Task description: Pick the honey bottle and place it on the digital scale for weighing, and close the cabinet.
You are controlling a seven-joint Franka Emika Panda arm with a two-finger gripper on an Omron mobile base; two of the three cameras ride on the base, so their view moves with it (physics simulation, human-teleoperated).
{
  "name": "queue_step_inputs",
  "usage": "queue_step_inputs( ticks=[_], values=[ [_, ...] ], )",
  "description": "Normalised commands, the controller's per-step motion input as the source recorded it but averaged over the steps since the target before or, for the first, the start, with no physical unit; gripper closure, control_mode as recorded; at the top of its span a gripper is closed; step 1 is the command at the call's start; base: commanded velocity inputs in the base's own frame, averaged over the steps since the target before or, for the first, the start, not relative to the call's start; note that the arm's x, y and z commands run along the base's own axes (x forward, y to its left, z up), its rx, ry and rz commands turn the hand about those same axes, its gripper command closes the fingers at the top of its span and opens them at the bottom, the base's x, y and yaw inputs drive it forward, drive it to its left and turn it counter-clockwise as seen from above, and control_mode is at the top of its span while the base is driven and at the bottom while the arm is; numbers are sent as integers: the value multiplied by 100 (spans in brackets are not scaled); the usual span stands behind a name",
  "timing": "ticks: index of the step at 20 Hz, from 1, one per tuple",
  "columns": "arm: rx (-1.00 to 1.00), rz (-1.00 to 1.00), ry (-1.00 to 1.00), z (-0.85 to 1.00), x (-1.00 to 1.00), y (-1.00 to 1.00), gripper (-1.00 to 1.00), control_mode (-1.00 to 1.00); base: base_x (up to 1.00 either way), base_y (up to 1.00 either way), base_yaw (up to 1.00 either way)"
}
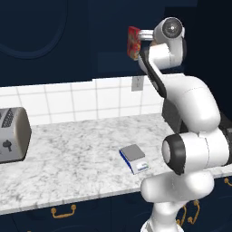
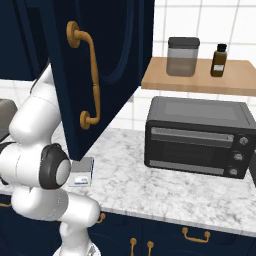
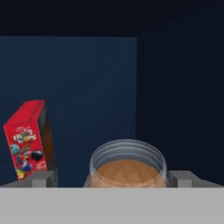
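The honey bottle (image 3: 127, 168), a squat amber jar with a pale clear lid, stands inside the cabinet (image 3: 70, 87) just ahead of my hand. My gripper (image 3: 111, 180) is open, one fingertip (image 3: 41, 180) left of the jar and one close by its right side. A tall red printed box (image 3: 28, 140) stands to the jar's left. In the left base view my arm reaches up into the cabinet beside that red box (image 1: 133, 43). The digital scale (image 1: 134, 157) lies flat on the counter below, and its edge (image 2: 82, 172) shows past my arm. The cabinet door (image 2: 105, 65) stands swung open, brass handle (image 2: 90, 75) facing out.
A chrome toaster (image 1: 11, 135) sits at the counter's left. A black toaster oven (image 2: 197, 137) stands on the right, under a wooden shelf (image 2: 200, 77) holding a grey canister (image 2: 182, 56) and a brown bottle (image 2: 218, 60). Navy drawers with brass pulls (image 1: 63, 211) run below the counter.
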Motion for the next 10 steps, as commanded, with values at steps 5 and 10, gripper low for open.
queue_step_inputs(
  ticks=[5,10],
  values=[
    [1,0,0,-2,8,-28,-100,-100,0,0,0],
    [0,0,0,-30,29,-4,100,-100,0,0,0]
  ],
)
